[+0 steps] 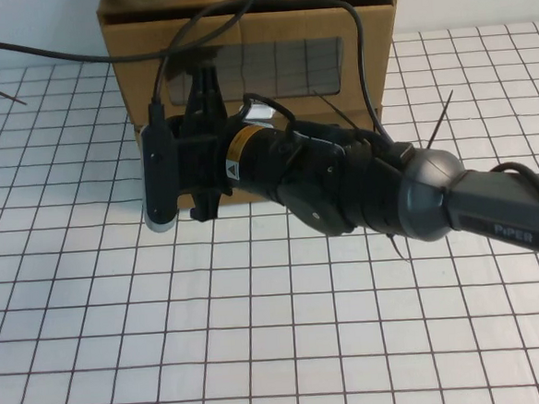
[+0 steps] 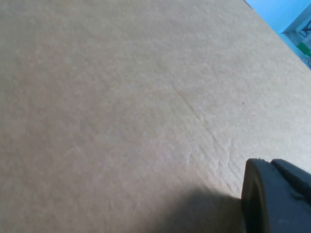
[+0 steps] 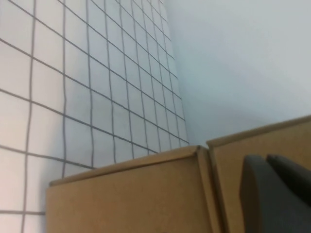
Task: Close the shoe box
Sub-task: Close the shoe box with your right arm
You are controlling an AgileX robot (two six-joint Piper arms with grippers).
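Right arm (image 1: 492, 205) reaches across, right gripper (image 1: 202, 96) against the shoe box (image 1: 354, 85) front at the worktop's far edge; its opening I can't tell. Left gripper (image 2: 277, 199) hovers close over plain cardboard, opening unclear too.

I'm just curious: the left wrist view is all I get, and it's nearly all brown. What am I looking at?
Observer: Cardboard, most likely the box standing at the far side of the gridded table. The left gripper is close against that cardboard.
Visitor: Is the other arm doing anything?
Observer: Yes. The right arm reaches across from the right, and the right gripper is at the box's front.
Visitor: What is on that front?
Observer: A clear window, partly hidden by the right gripper.
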